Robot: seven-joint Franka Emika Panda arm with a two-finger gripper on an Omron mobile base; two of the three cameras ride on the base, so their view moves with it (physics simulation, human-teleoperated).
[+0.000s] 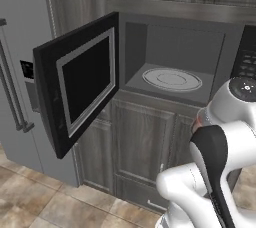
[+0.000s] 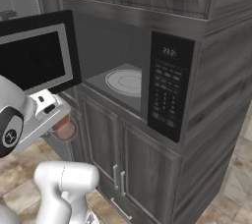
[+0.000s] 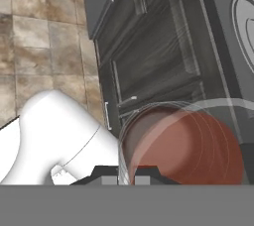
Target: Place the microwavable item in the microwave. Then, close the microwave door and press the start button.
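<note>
The end effector [image 3: 126,175] is closed on the rim of the cup [image 3: 183,145], a pinkish-brown translucent cup seen from above in the hand view, its mouth facing the camera. In the right base view the cup [image 2: 64,128] hangs under the hand, in front of the lower cabinets [image 2: 118,159] and below the open door [image 2: 37,56]. In the left base view only a sliver of the cup [image 1: 198,121] shows behind the arm. The microwave [image 1: 175,57] stands open, its cavity holding just the white turntable [image 1: 171,79]. The door [image 1: 80,84] swings out to the left, window facing the room. The keypad [image 2: 166,90] sits right of the cavity. The cup is outside the microwave, lower than its floor.
</note>
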